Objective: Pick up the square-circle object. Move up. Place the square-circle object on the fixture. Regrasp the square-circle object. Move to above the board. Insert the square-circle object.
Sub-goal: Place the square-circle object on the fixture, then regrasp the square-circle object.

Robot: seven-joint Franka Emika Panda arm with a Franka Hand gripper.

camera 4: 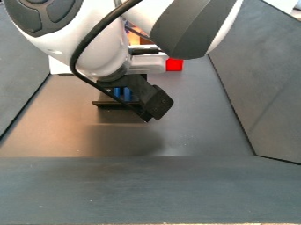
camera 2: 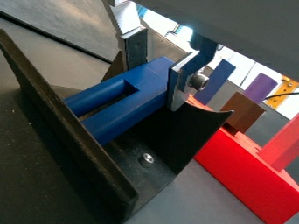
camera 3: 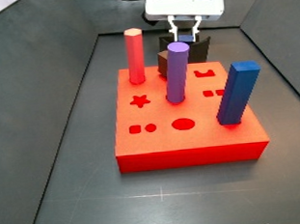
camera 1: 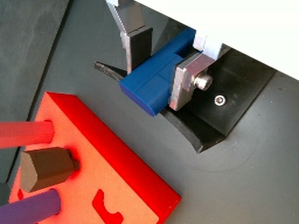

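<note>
Judged to be at the fixture step: placing or regrasping, not told apart. Gripper found low over the fixture, beyond the board in a side view. Square-circle object seen lying on the fixture between the silver fingers, plates at its sides. Jaws apparently closed on it, though firm contact not certain. Next move likely to be opening the jaws to release the object on the fixture.

— Any writing, label or number to read anywhere?
— None. The board, the square-circle object, the fixture and the hand bear no lettering.
</note>
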